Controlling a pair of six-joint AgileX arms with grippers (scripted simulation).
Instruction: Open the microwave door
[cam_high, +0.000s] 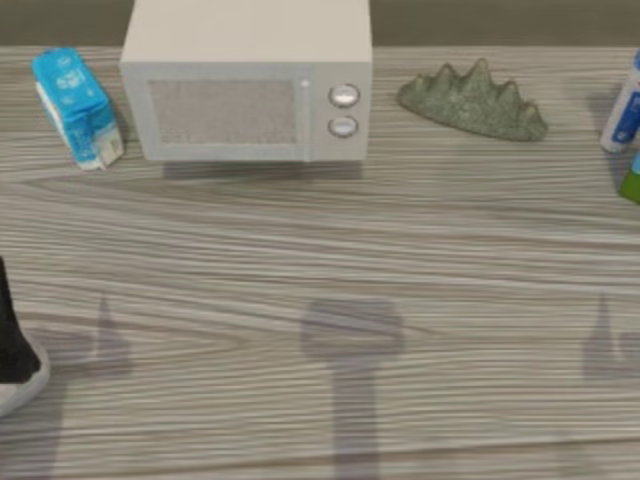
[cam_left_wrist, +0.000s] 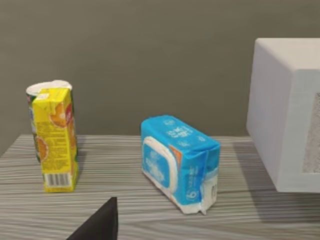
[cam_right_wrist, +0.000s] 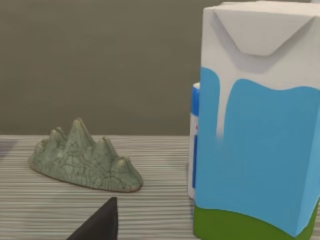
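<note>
Microwave (cam_high: 247, 78): boxy, white; door (cam_high: 222, 110) flat, speckled grey window, flush shut. Left arm (cam_high: 15, 355) parked at left edge. Grip state on both sides: cannot tell.

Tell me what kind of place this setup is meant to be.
Probably a mock kitchen counter in a rendered simulation: a boxy white microwave with two silver knobs stands at the back of a grey wood-grain table, with a blue-and-white milk carton and a yellow juice carton nearby.

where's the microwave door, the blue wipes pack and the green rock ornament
microwave door (cam_high: 222, 110), top view, on its speckled grey window
blue wipes pack (cam_left_wrist: 180, 162), left wrist view, on its printed side
green rock ornament (cam_right_wrist: 85, 160), right wrist view, on its crackled middle ridge
</note>
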